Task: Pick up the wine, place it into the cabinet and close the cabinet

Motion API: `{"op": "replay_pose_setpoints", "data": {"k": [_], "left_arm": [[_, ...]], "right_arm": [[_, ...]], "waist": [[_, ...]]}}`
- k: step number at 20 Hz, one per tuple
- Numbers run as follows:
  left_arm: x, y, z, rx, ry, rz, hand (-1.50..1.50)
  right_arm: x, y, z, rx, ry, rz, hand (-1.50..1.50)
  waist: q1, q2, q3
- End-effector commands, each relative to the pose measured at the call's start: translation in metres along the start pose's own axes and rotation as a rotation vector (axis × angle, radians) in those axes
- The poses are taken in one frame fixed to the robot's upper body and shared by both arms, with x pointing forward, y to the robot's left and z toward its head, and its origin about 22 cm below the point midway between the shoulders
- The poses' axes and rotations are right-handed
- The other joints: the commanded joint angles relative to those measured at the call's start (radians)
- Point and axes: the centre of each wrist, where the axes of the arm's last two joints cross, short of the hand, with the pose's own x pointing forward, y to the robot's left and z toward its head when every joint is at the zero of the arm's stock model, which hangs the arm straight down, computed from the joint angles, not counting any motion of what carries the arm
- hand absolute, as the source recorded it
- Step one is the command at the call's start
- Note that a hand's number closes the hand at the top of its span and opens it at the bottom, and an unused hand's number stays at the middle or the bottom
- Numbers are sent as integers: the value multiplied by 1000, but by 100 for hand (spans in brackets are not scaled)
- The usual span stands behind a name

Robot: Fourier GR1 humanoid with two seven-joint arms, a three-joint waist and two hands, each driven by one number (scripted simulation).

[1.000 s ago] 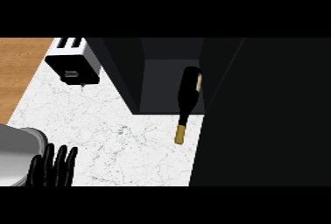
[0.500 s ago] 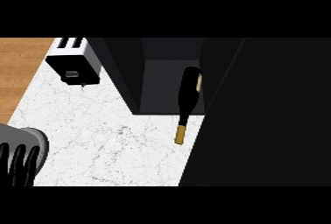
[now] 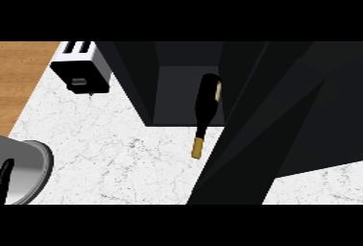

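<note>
The dark glass wine bottle with a gold-capped neck [image 3: 206, 109] lies with its body inside the open black cabinet [image 3: 177, 91] and its neck jutting out over the white marble counter [image 3: 120, 149]. Swing the dark cabinet door [image 3: 276, 120] now and it could strike that neck (or jam). Since a second ago the left hand [image 3: 6, 178] has moved left, almost out of view; I cannot tell its fingers. The right hand is unseen.

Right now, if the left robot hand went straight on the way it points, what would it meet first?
Probably nothing: the left robot hand points up the white marble counter, left of the black toaster.
</note>
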Motion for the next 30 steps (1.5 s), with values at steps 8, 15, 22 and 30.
{"op": "replay_pose_setpoints", "data": {"k": [8, 15, 22, 30], "left_arm": [[18, 28, -18, -22, 20, 26, -150], [-1, 16, -25, -20, 18, 82, -150], [5, 14, -26, -40, 31, 92, -150], [15, 5, -37, -17, 21, 96, -150]], "right_arm": [[23, 43, -6, -34, -155, 118, 150], [27, 37, -50, -76, -156, 203, 150], [40, 29, -78, -72, -160, 126, 150], [73, 9, -161, -138, -176, 193, 150]], "waist": [[10, 0, -1], [14, 11, -2], [35, 15, -1], [41, 15, 1]]}}
